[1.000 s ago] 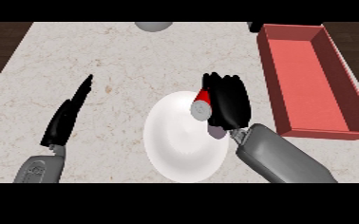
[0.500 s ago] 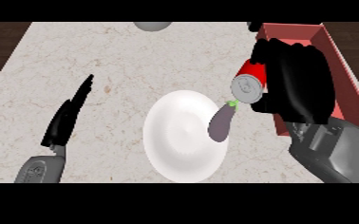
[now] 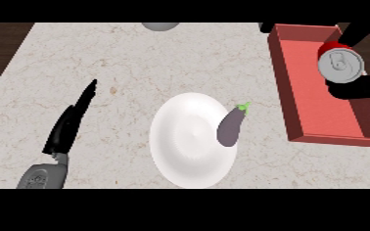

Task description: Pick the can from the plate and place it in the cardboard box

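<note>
Step in hand: I am holding the can (image 3: 340, 64) over the cardboard box (image 3: 311, 103); I am judging that only the lowering and the letting go are left.

Right hand (image 3: 352, 92): it is grasping the can, with dark fingers curling round it on the far side and on the near side.

Where the can is: it is hanging above the inside of the cardboard box, toward its far right part. I cannot tell whether it is already touching the floor of the box.

Doing it well: I am planning to go straight down, keeping the can upright and away from the box walls. I should open the fingers only when the base is sitting on the floor, then lift straight up so that nothing is catching the rim.

How the can looks: it is showing a round silver top with a pull tab, and a red side is peeking out behind it.

Plate (image 3: 189, 151): it is lying left of the cardboard box, now without the can. An eggplant (image 3: 231, 127) is resting on the plate edge nearest the box.

Left hand (image 3: 69, 122): it is resting open, well to the left of the cardboard box.
</note>
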